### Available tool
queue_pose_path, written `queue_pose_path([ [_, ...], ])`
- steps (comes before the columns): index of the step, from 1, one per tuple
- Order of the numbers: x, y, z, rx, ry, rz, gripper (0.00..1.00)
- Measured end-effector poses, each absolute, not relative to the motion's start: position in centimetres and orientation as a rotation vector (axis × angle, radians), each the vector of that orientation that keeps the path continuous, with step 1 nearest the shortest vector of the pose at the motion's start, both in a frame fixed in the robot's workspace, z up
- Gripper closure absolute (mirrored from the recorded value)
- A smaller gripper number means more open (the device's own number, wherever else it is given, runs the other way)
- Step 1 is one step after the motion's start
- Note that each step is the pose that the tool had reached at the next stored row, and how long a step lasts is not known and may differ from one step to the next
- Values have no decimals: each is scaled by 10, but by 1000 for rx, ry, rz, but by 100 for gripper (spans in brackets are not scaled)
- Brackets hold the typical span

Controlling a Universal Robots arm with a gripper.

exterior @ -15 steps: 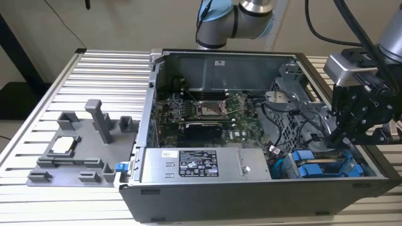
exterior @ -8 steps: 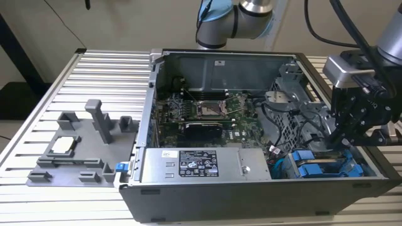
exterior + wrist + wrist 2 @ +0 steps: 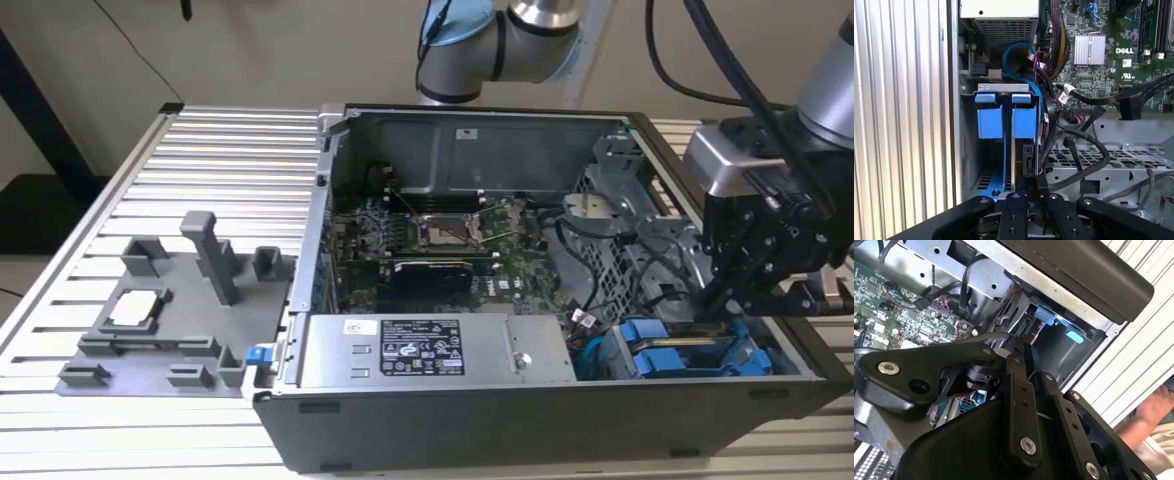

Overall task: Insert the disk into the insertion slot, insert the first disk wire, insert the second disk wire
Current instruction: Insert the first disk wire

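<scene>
My gripper [image 3: 1029,200] hovers just over the drive bay [image 3: 968,150]; whether it clasps anything, I cannot tell; the disk [image 3: 1023,120] sits inside that bay, beside another blue-framed drive [image 3: 990,120].

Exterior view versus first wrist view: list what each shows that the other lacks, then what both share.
Exterior view adds the grey fixture tray at the exterior view's left of the case and an arm joint. First wrist view adds a silver heatsink and a looping blue cable. Both show two blue drive carriers side by side in the bay, with the gripper close by.
</scene>
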State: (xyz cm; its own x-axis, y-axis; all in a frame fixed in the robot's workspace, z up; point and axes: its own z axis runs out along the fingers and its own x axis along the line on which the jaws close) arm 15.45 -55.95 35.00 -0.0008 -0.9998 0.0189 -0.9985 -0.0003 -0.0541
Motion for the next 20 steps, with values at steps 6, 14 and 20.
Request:
queue_pose_path([
  [6,157,-560,347,-2201,2202,-84,81],
  [14,158,-560,345,-2199,2200,-87,81],
  [20,159,-558,344,-2199,2200,-88,81],
])
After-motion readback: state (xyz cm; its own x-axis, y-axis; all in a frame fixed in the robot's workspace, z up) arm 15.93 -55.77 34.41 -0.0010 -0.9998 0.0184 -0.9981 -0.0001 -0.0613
